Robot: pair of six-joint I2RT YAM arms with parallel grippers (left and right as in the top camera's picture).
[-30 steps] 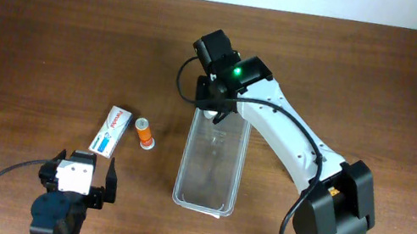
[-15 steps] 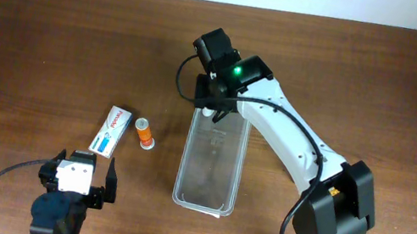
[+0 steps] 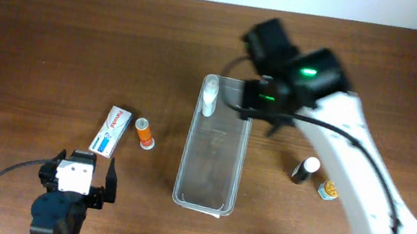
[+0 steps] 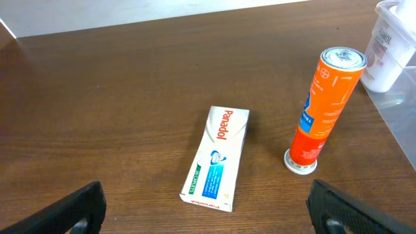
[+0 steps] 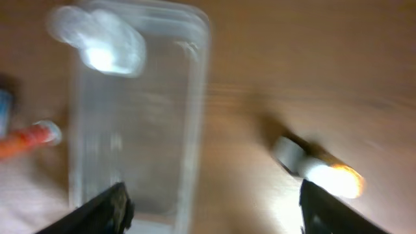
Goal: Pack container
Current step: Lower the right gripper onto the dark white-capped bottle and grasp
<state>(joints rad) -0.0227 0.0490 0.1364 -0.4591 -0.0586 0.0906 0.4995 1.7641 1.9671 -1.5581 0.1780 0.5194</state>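
Container (image 3: 209, 177) looks sharp overhead, blurred from right wrist.

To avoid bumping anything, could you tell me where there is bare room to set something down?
The container is free from the white bottle at its far end to its near wall. The table far left, beyond the Panadol box, is bare. Crowded: orange tube beside that box; dark bottle and small yellow item right of the container.

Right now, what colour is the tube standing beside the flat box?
The tube is orange, with a blue stripe and white base; clearest in the left wrist view.
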